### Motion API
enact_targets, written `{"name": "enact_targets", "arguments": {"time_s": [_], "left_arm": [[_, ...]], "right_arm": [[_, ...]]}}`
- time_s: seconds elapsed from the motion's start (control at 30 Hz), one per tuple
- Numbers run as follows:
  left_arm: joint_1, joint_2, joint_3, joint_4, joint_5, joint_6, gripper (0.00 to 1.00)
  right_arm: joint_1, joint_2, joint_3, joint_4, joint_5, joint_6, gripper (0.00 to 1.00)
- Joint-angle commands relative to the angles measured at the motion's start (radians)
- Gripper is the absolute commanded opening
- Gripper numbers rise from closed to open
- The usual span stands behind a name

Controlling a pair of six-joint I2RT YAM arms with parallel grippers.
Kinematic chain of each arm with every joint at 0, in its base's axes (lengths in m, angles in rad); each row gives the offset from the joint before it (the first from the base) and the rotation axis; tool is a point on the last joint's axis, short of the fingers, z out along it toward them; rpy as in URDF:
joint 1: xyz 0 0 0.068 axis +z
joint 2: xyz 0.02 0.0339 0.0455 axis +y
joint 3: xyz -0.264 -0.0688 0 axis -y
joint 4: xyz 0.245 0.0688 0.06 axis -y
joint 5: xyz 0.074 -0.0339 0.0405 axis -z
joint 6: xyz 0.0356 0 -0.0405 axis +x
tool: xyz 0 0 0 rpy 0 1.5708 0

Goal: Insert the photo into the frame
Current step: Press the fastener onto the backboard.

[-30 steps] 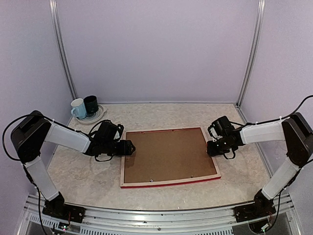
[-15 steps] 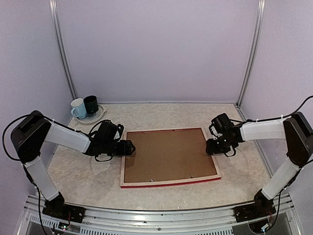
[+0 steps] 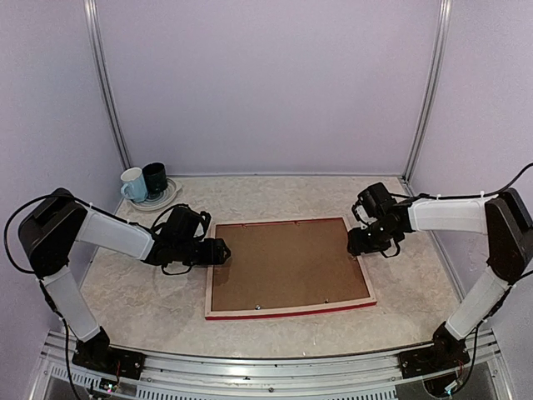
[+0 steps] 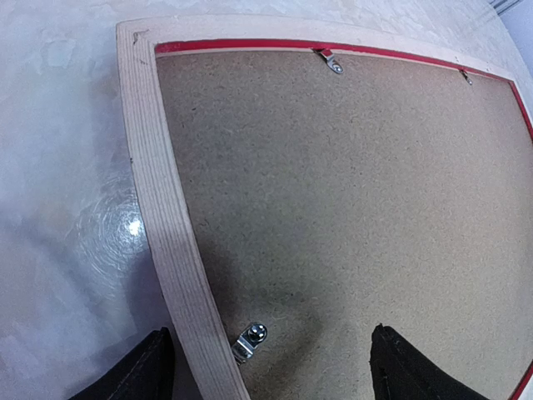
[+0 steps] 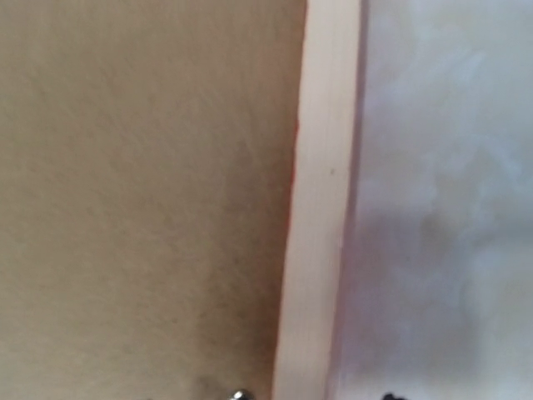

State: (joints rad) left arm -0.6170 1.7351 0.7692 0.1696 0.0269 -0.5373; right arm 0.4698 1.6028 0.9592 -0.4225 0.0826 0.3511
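At the upper left of the desk [image 3: 141, 292], a light blue mug [image 3: 133, 185] and a dark mug [image 3: 155, 178] stand on a plate [image 3: 171, 197], well apart from both arms. The frame [image 3: 291, 311] lies back-up in the centre, with the brown backing board [image 3: 287, 262] set inside it. Nothing lies between it and the grippers.

The left arm reaches in low from the left. The left gripper [image 3: 218, 250] is spread wide over the frame's left rail with a metal clip [image 4: 250, 342] between its fingers [image 4: 154, 371], and it grips nothing. The right arm stretches across to the frame's upper right edge. The right gripper [image 3: 358, 244] hangs over that rail, and I cannot tell how wide it stands.
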Motion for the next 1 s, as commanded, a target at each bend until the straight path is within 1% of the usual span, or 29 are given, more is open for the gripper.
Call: {"name": "enact_targets", "arguments": {"time_s": [0.0, 0.13, 0.23, 0.37, 0.43, 0.57, 0.6, 0.63, 0.7, 0.83, 0.87, 0.9, 0.93, 0.97], "left_arm": [[-0.006, 0.035, -0.015, -0.100, 0.018, -0.001, 0.80], [-0.007, 0.037, -0.015, -0.101, 0.017, -0.001, 0.80], [-0.006, 0.037, -0.015, -0.101, 0.019, -0.001, 0.80], [-0.006, 0.037, -0.013, -0.101, 0.015, -0.001, 0.80], [-0.006, 0.037, -0.013, -0.101, 0.015, -0.001, 0.80], [-0.006, 0.041, -0.013, -0.101, 0.017, -0.001, 0.80], [-0.006, 0.042, -0.014, -0.101, 0.015, -0.001, 0.80], [-0.006, 0.042, -0.013, -0.099, 0.014, -0.002, 0.80], [-0.006, 0.035, -0.017, -0.095, 0.011, -0.002, 0.81], [-0.007, -0.013, -0.038, -0.082, -0.024, -0.001, 0.83], [-0.009, -0.027, -0.046, -0.078, -0.054, 0.000, 0.84], [-0.009, -0.047, -0.058, -0.074, -0.073, 0.002, 0.88], [-0.010, -0.065, -0.069, -0.068, -0.096, 0.004, 0.95], [-0.010, -0.099, -0.083, -0.058, -0.110, 0.008, 0.98]], "right_arm": [[-0.005, 0.057, -0.011, -0.016, 0.002, -0.027, 0.57], [-0.005, 0.083, -0.024, 0.000, 0.011, -0.035, 0.50], [-0.005, 0.092, -0.029, 0.005, 0.025, -0.035, 0.42], [-0.005, 0.090, -0.037, 0.010, 0.040, -0.037, 0.36], [-0.005, 0.088, -0.040, 0.009, 0.044, -0.038, 0.30], [-0.005, 0.078, -0.042, 0.006, 0.042, -0.041, 0.27], [-0.005, 0.074, -0.044, 0.005, 0.042, -0.042, 0.28], [-0.005, 0.070, -0.043, 0.004, 0.038, -0.043, 0.31], [-0.004, 0.058, -0.039, -0.004, 0.032, -0.044, 0.41], [-0.005, 0.015, -0.038, -0.009, 0.020, -0.048, 0.54], [-0.004, 0.002, -0.038, -0.013, 0.019, -0.049, 0.57], [-0.005, -0.011, -0.038, -0.015, 0.019, -0.049, 0.61], [-0.005, -0.025, -0.041, -0.019, 0.019, -0.049, 0.66], [-0.005, -0.039, -0.044, -0.021, 0.019, -0.048, 0.70]]}}
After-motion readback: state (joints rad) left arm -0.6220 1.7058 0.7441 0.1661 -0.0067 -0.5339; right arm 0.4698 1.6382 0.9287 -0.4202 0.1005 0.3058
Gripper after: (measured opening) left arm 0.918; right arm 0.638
